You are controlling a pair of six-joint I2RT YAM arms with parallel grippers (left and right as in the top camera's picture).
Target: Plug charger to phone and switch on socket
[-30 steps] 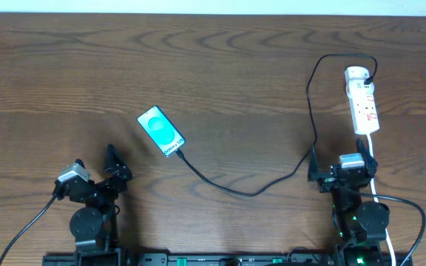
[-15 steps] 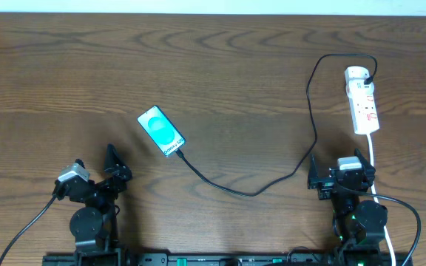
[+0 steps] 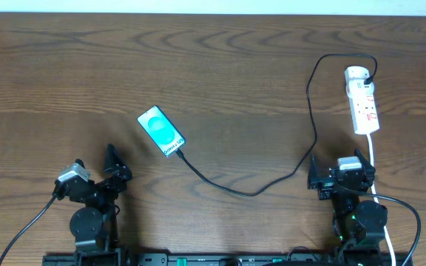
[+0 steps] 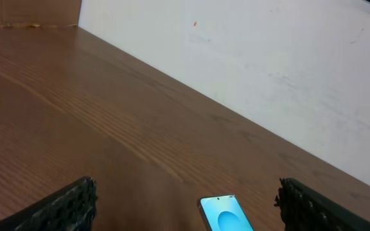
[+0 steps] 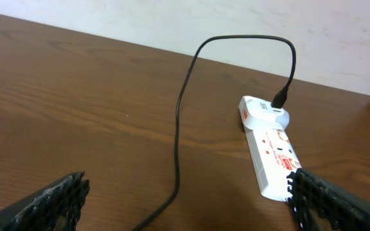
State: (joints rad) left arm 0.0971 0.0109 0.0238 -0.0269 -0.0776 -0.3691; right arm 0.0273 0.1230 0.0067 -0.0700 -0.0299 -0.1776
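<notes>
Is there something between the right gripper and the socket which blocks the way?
Nothing visible does. Only bare table separates the right gripper from the socket; the charger cable passes on its left, the white cord on its right.

My left gripper point(image 3: 93, 168) hovers at seven o'clock over the brown wooden table point(image 3: 213, 59), my right gripper point(image 3: 344, 161) at five, both spread wide. A thin black charger cable point(image 3: 251, 193) links the turquoise-screened flat phone point(image 3: 161, 131), at nine, to the white elongated power strip point(image 3: 362, 100) at two o'clock.
</notes>
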